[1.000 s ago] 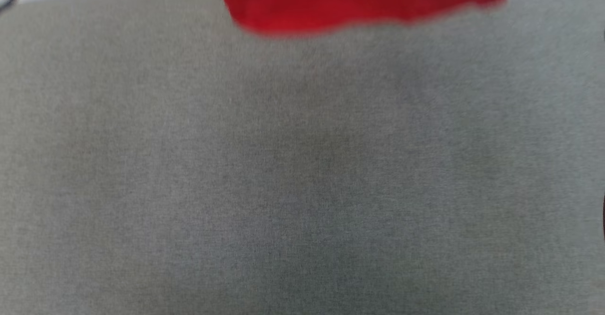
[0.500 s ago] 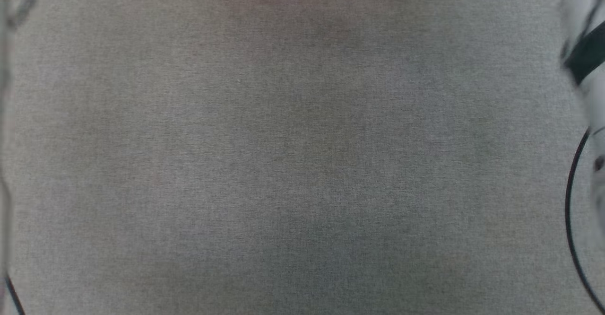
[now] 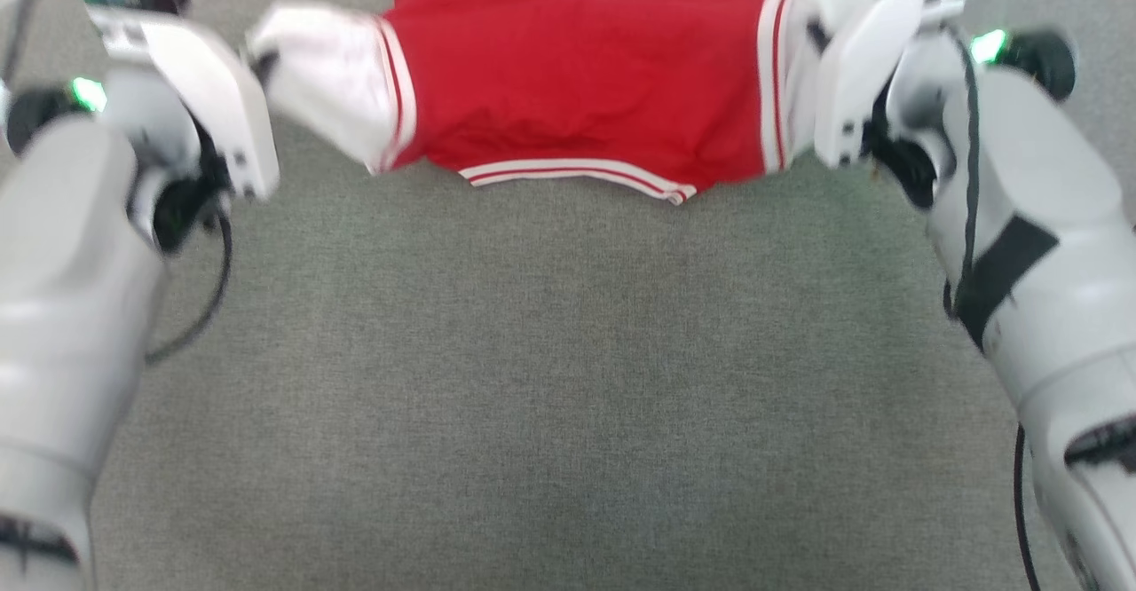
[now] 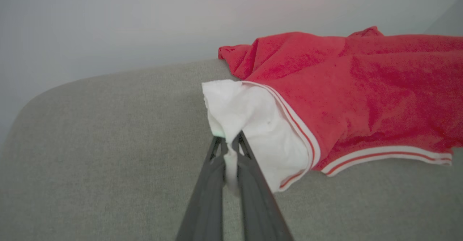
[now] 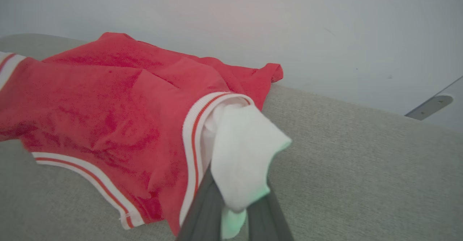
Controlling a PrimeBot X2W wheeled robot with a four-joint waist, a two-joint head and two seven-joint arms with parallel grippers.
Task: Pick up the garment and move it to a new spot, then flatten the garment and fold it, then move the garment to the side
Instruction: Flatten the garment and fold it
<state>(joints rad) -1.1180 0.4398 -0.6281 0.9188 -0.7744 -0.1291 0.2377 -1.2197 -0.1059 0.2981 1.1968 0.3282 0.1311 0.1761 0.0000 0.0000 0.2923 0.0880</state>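
Left gripper (image 4: 228, 145) was clamped on one white sleeve end of the garment (image 3: 577, 59), and the right gripper (image 5: 234, 212) pinched the other, holding the sleeves spread apart. Bright red, thin and wrinkled, with white-red-white striped bands at sleeves and hem, the shirt lay at the far edge of the grey fabric surface (image 3: 568, 378), beside a pale wall (image 4: 108, 16); broad bare fabric spread nearer the robot.

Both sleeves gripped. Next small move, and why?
Probably draw both arms back toward the robot, sleeves held apart: the left gripper and right gripper each pinch a white sleeve end, and the garment lies rumpled at the far edge, bare gray surface nearer.
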